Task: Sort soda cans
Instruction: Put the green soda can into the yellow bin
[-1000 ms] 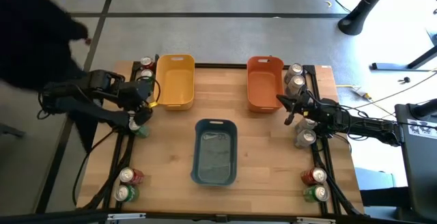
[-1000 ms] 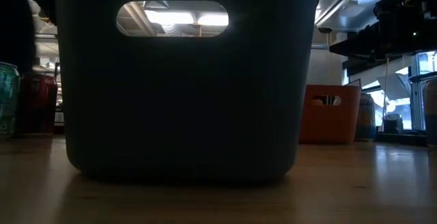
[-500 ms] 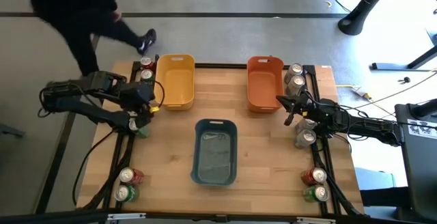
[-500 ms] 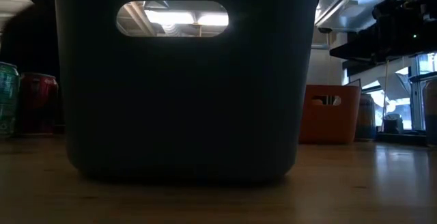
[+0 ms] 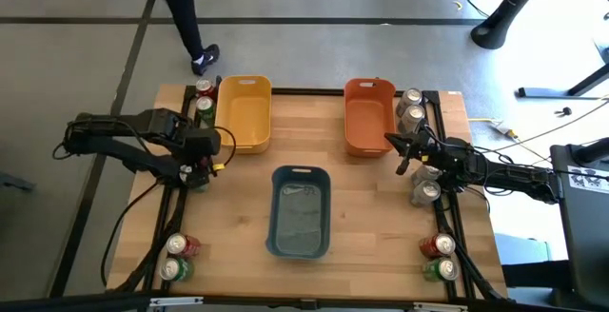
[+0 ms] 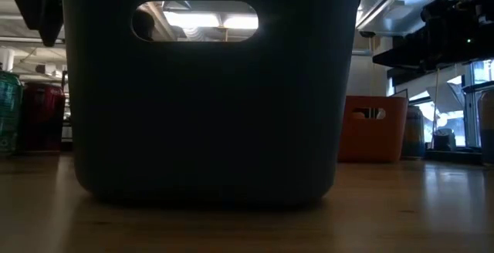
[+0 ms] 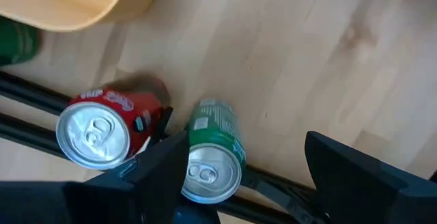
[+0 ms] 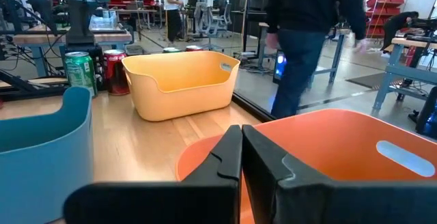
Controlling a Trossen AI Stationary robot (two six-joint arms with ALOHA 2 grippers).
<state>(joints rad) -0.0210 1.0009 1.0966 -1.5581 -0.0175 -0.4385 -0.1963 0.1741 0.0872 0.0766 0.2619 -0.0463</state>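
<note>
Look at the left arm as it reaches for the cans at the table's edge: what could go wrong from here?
1. The open left pincer is coming down around a green can, with a red can close beside it; a finger could knock the red one over.
2. Both cans stand near the table's edge, so a nudge might send one off.
3. A person walks near the table, close to the arm's side.

In the low view we find the blue bin (image 6: 204, 91) hiding most of the desk (image 6: 401, 207); overhead, the left claw (image 5: 195, 174) covers a can.
</note>
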